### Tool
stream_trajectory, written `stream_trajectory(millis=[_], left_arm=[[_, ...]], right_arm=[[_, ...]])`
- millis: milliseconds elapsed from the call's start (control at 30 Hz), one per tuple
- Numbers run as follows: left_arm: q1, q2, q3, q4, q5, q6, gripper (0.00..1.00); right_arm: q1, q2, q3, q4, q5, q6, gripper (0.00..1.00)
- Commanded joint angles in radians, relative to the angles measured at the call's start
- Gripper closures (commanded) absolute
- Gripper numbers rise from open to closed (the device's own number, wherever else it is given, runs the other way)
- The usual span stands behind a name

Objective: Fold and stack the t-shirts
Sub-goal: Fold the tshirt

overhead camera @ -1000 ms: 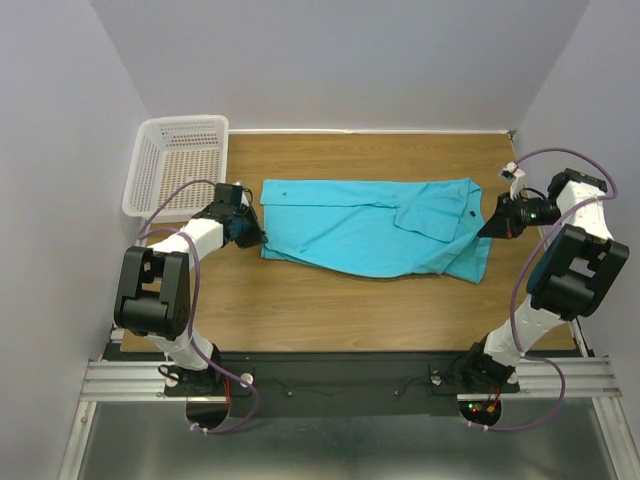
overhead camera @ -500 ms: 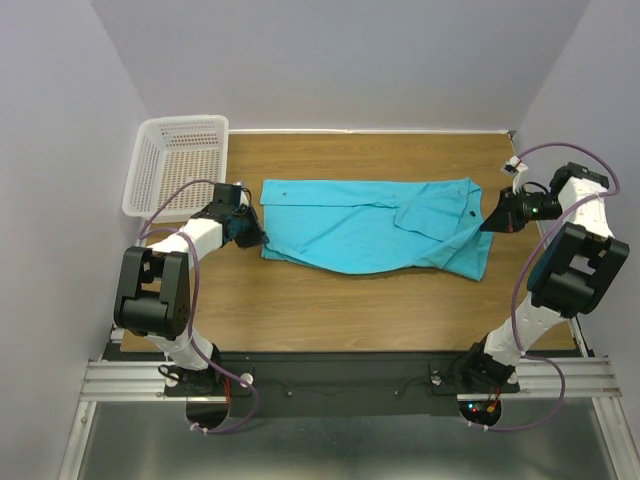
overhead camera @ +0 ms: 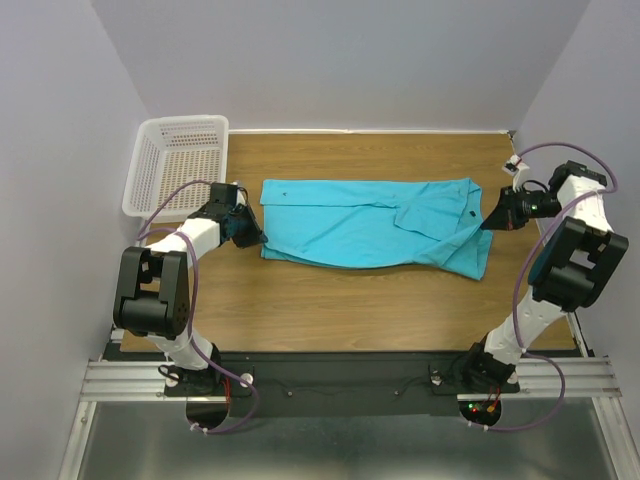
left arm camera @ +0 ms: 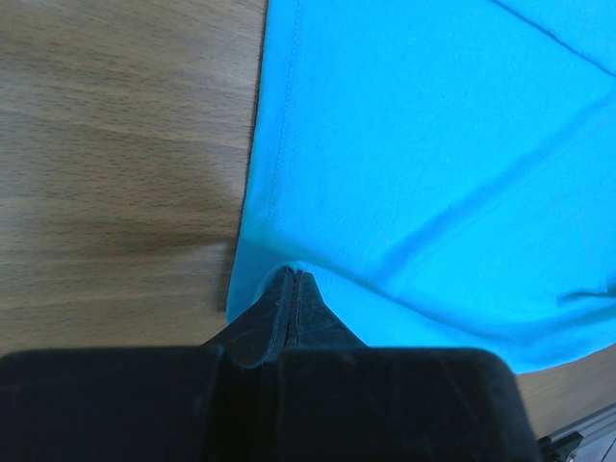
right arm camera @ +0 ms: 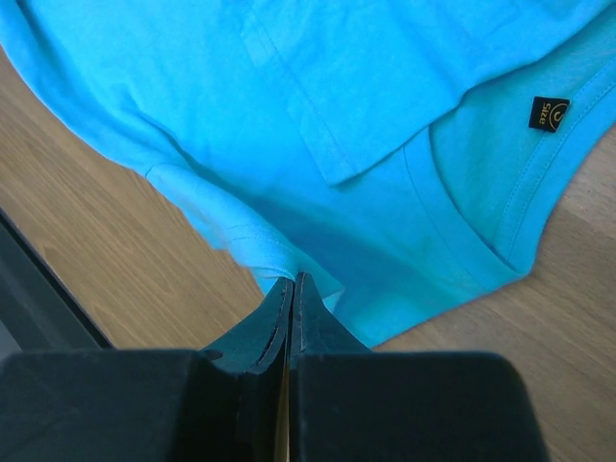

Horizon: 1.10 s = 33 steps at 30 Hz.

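One turquoise t-shirt (overhead camera: pixel 370 225) lies stretched left to right across the wooden table (overhead camera: pixel 350 310), folded into a long band with a sleeve lying on top near its right end. My left gripper (overhead camera: pixel 260 238) is shut on the shirt's near left corner; in the left wrist view the black jaws (left arm camera: pixel 294 274) meet with the cloth (left arm camera: pixel 433 144) bunched over their tips. At the right end my right gripper (overhead camera: pixel 487 224) is shut on the shirt's edge. In the right wrist view its jaws (right arm camera: pixel 292 279) pinch the hem of the cloth (right arm camera: pixel 337 96) just below the round neck.
A white mesh basket (overhead camera: pixel 178 165) stands at the table's back left corner, just behind the left arm. Grey walls close in on both sides and at the back. A small black label (right arm camera: pixel 549 113) shows inside the neck.
The right gripper has shifted a little toward the back with the shirt's right edge. The left gripper has edged back slightly, and the shirt's near edge now lies straighter.
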Motion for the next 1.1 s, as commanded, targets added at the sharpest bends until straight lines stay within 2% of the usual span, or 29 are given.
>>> stream_trajectory(millis=[0, 533, 1067], left_arm=[[0.007, -0.028, 0.023, 0.002, -0.009, -0.005, 1.00], [0.012, -0.024, 0.076, 0.001, -0.034, -0.007, 1.00], [0.012, 0.075, 0.173, -0.036, -0.040, 0.035, 1.00]], right_arm=[[0.002, 0.008, 0.062, 0.039, 0.005, 0.038, 0.99], [0.008, 0.068, 0.120, 0.061, -0.001, 0.085, 0.99], [0.031, 0.137, 0.198, 0.077, -0.004, 0.133, 1.00]])
